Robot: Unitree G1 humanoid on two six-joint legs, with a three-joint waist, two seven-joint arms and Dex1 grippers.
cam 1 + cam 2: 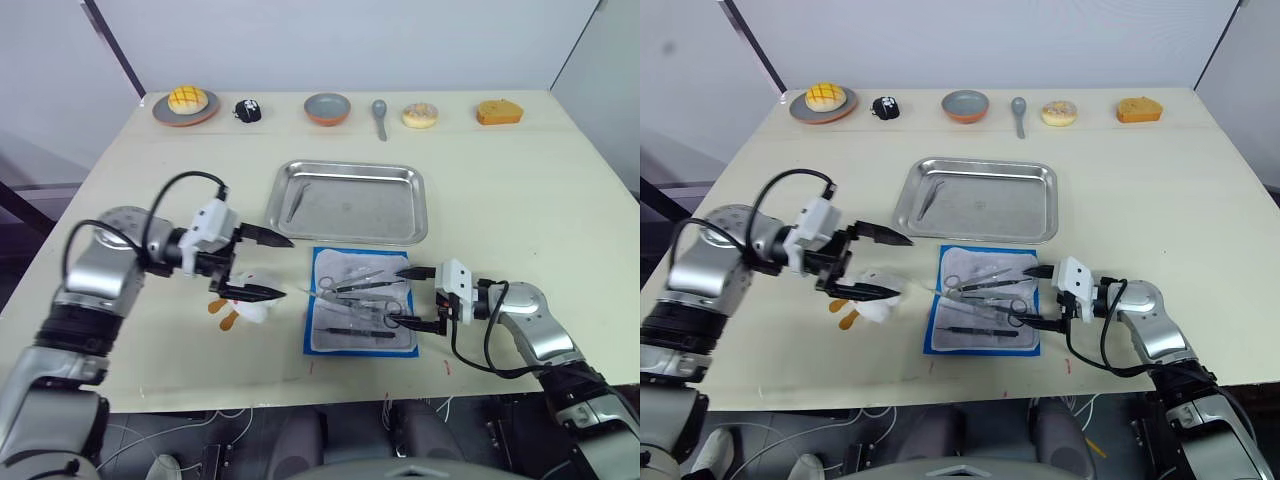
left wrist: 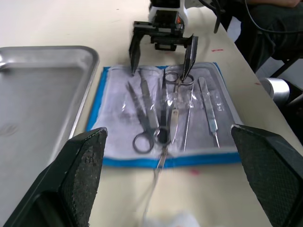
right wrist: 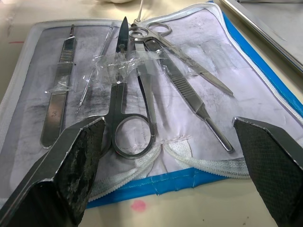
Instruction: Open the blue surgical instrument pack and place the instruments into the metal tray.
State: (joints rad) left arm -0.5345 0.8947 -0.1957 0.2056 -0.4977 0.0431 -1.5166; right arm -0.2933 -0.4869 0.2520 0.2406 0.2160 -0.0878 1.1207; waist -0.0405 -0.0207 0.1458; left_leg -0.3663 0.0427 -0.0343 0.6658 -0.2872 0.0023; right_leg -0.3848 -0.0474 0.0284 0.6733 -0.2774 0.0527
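Note:
The blue surgical instrument pack [image 1: 340, 344] lies unfolded near the table's front edge, whitish lining up. Several silver instruments [image 1: 356, 300] rest on it: scissors [image 3: 124, 94], forceps [image 3: 189, 94] and a flat-handled scalpel [image 3: 57, 104], some under clear tape. The metal tray [image 1: 370, 205] sits just behind the pack, with one slim instrument [image 1: 297, 203] at its left side. My right gripper [image 1: 397, 297] is open, low over the pack's right edge, fingers pointing at the ring handles. My left gripper [image 1: 268, 266] is open to the left of the pack, holding nothing.
A small white lump with orange bits [image 1: 243, 308] lies under my left gripper's lower finger. Along the far edge stand a plate with a yellow bun [image 1: 186, 103], a small black item [image 1: 247, 110], a grey-orange bowl [image 1: 327, 107], a spoon [image 1: 380, 117], a donut [image 1: 420, 114] and an orange cake [image 1: 500, 111].

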